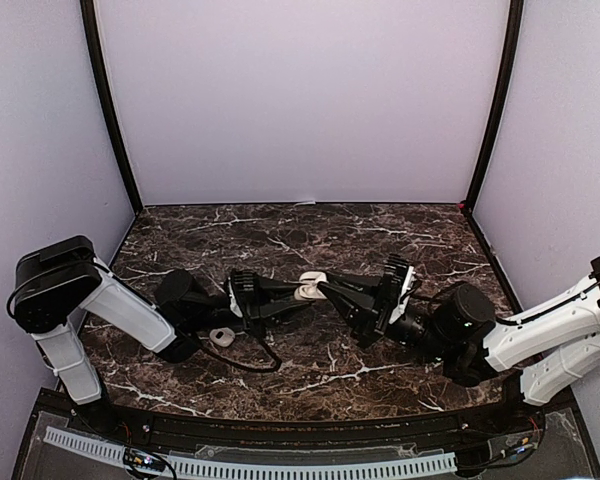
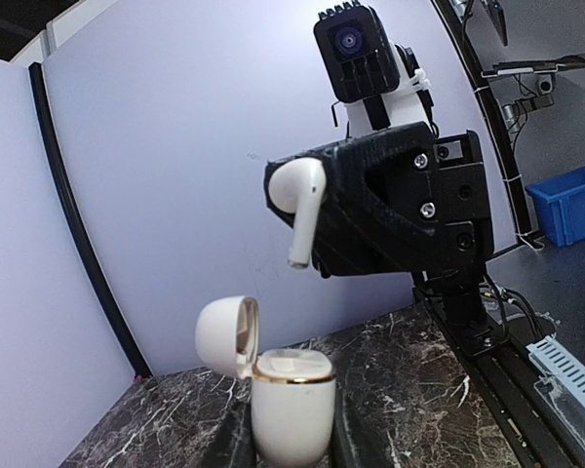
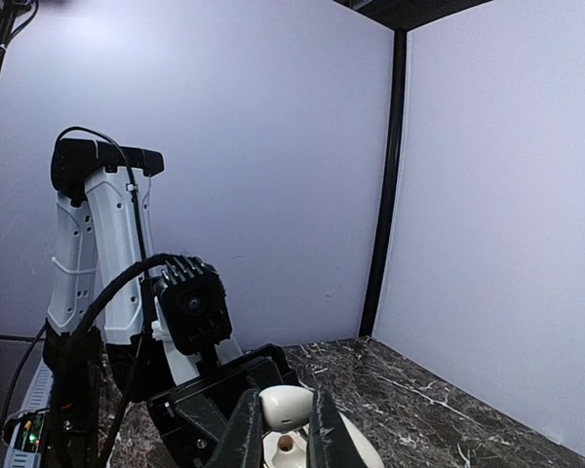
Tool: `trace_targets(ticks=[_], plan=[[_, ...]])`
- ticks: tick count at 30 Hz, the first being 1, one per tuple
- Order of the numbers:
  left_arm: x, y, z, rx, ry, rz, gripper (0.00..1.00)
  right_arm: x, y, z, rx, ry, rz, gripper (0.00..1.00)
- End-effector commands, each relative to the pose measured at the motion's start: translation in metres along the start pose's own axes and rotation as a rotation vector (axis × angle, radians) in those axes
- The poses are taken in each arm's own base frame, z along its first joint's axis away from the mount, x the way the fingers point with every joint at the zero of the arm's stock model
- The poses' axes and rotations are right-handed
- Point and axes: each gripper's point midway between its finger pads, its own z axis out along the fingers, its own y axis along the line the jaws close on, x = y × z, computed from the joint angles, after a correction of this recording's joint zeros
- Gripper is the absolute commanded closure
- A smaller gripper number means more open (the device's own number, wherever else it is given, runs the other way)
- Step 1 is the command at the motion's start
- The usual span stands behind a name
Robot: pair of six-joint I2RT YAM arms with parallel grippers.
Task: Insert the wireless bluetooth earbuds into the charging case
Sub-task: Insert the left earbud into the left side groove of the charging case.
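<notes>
Left tool: closed tight on the body of the case, which it holds upright over the middle of the counter.
Lid: swung open to one side, so the sockets are exposed.
Right tool: pinched narrow on the head of a white earbud, stem hanging down.
Earbud position: above the case mouth and apart from it, not yet seated.
Other item: a small white piece lies on the counter near the left arm. You cannot tell what it is from here.
Risk, alignment: if the stem comes down off the socket line, it will catch the rim and twist in your grip.
Risk, force: pressing hard could push the case down through the left tool.
Risk, release: opening before the earbud seats would drop it onto the counter.
Risk, lid: a brush from the right tool could knock it shut.
</notes>
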Motion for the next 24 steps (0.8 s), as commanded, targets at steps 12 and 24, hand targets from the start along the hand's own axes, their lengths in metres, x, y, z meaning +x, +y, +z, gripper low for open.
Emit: trace_targets(ticks=[12, 24], plan=[[-0.0103, 0.0064, 0.0014, -0.109, -0.043, 0.113, 0.94, -0.0231, -0.0141, 0.0040, 0.093, -0.070, 0.075, 1.00], [-0.0101, 0.0063, 0.0031, -0.129, -0.036, 0.140, 0.94, -0.0172, -0.0198, 0.0074, 0.134, -0.049, 0.089, 1.00]])
